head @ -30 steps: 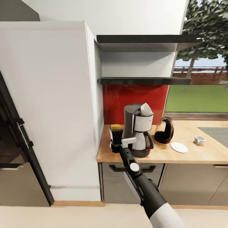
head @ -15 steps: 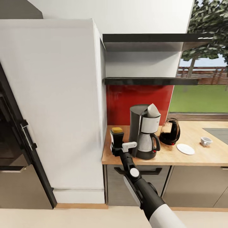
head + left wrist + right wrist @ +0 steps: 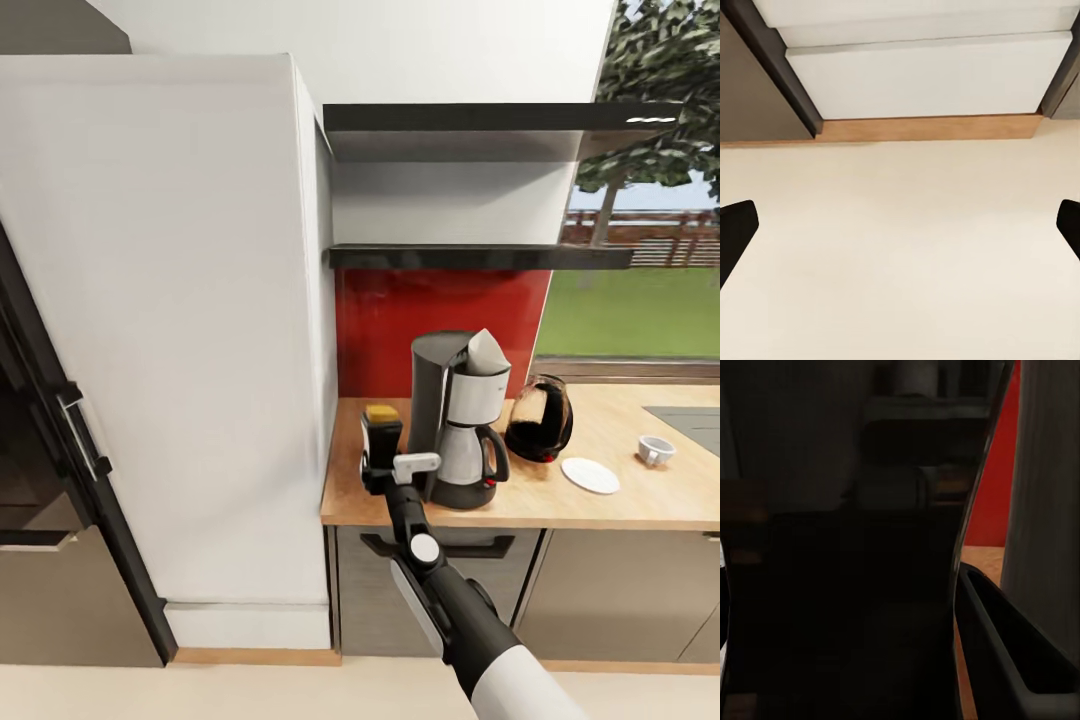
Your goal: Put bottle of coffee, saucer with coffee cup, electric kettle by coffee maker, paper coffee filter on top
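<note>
Bottle of coffee (image 3: 381, 440) now nearer the coffee maker (image 3: 456, 420), gripped in right tool (image 3: 385, 468) (label unreadable).

The right tool (image 3: 383, 468) hides the bottle of coffee's (image 3: 381, 432) label (2 fingers clamp it).

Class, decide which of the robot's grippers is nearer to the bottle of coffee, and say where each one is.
Right. The right gripper is clamped around the bottle of coffee on the kitchen countertop. The left gripper hangs open over bare floor, away from the bottle.
</note>
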`<state>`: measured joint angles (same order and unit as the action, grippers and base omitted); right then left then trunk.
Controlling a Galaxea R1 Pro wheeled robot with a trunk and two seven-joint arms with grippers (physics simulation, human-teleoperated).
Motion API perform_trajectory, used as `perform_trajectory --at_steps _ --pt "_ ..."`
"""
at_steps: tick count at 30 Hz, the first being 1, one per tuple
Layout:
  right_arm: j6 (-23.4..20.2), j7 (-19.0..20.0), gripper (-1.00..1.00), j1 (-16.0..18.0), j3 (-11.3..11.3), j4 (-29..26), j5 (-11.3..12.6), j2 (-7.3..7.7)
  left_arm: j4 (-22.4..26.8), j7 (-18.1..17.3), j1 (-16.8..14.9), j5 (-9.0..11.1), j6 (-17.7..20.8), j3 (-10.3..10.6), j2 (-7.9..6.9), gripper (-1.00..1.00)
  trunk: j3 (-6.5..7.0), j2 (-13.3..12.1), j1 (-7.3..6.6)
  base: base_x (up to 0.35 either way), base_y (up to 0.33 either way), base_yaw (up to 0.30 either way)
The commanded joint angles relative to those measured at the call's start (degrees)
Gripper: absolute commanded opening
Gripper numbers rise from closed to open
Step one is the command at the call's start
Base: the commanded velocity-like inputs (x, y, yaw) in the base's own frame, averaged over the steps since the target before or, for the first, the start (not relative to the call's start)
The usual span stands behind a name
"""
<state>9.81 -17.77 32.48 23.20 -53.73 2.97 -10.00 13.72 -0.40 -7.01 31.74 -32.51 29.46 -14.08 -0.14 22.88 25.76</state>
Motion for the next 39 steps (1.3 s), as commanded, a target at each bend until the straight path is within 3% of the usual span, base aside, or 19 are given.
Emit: perform_trajectory --at_steps 1,39 --pt "0.35 -0.24 -1.0 0.04 0.15 0.39 0.41 0.0 -0.01 -0.04 -0.02 0.6 -0.18 0.45 -0.02 1.0 -0.02 0.04 0.02 0.01 0.0 0.0" --pt "0.39 -0.34 -1.0 0.04 0.09 3.84 0.37 0.0 0.07 0.01 -0.2 0.6 -0.18 0.51 0.06 1.0 -0.02 0.04 0.02 0.06 0.0 0.0"
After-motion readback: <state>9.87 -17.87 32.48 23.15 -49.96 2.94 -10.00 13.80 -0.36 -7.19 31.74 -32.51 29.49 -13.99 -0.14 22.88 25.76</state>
